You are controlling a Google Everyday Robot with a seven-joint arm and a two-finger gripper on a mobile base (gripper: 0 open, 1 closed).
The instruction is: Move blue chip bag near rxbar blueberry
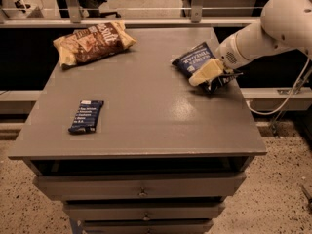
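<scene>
Grey worktop (156, 111) above drawers, with a robot arm reaching in from the right of the frame.
At right of centre, the gripper (204, 74) rests on the lower right end of the blue chip bag (191, 60); whether its jaws are clamped on the bag I cannot tell. The rxbar blueberry (86, 116) lies well apart at lower left, so the bag likely must travel left and down.
</scene>
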